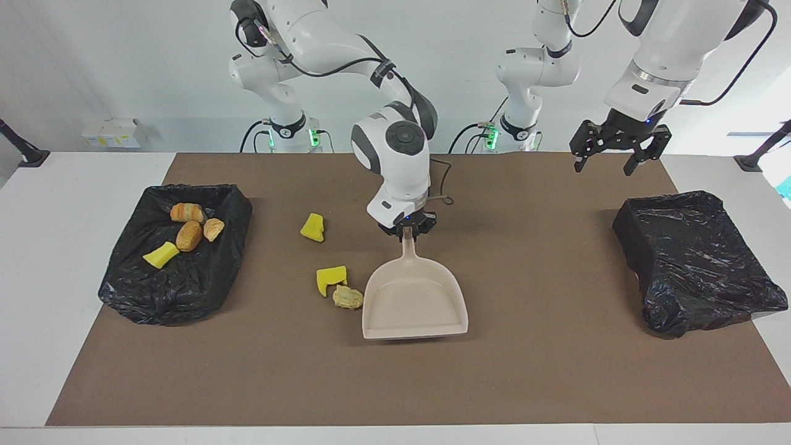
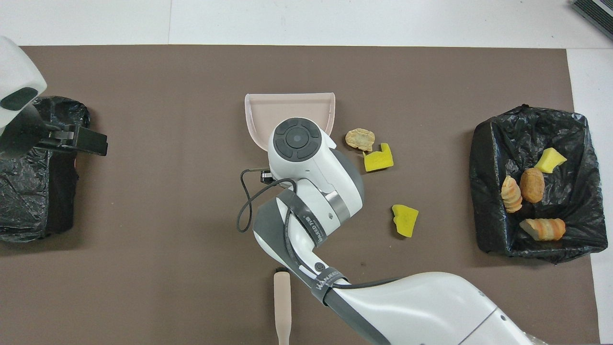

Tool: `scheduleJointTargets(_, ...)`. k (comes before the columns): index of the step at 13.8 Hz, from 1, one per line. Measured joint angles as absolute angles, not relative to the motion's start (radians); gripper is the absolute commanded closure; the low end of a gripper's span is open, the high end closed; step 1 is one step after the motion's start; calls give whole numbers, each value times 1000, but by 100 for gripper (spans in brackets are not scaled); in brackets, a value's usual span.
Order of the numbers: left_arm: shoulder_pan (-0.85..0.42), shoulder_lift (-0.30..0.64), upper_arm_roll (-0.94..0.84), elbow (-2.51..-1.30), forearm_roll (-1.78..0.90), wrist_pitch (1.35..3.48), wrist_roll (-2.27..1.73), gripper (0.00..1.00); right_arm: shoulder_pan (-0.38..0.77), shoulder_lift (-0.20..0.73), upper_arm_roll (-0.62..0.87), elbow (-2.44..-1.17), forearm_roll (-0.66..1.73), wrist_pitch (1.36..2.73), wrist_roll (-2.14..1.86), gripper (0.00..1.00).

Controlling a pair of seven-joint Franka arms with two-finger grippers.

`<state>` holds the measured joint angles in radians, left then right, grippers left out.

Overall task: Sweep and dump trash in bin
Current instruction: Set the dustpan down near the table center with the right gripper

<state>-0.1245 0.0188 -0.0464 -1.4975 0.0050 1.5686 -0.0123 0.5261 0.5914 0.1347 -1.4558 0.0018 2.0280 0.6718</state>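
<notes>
Both arms are glossy white, built of rounded shells with dark grey bands at the joints. The right arm (image 1: 395,148) has a round dark grey cap at its wrist, a thin black cable looping off at 4 o'clock, and white lettering on one grey band. Small green lights glow at both bases. The left arm (image 1: 655,55) carries black cables and a black claw-like gripper.

Dustpan (image 1: 414,300) mid-worktop, three scraps (image 1: 338,290) beside it toward the right arm's end; four scraps (image 1: 185,232) in that end's bin (image 1: 176,290); brush (image 2: 282,302) nearer the robots.
</notes>
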Motion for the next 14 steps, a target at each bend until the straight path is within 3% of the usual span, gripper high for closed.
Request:
scheduleJointTargets(2,-123,18,-44,-1497,5,1560,-12,0,531,617,134,-1441,21,2049,692,100)
scheduleJointTargets(3,-122,18,-42,-1497,5,1558,-12,0,530,617,133,-1437,32,2052,698,88)
scheduleJointTargets(4,-122,18,-41,-1497,5,1558,-12,0,530,617,132,-1434,51,2058,698,17)
scheduleJointTargets(5,-122,18,-40,-1497,5,1558,-12,0,529,617,130,-1432,66,2065,698,0)
scheduleJointTargets(14,-122,16,-40,-1497,5,1556,-12,0,519,560,125,-1426,67,2050,698,0)
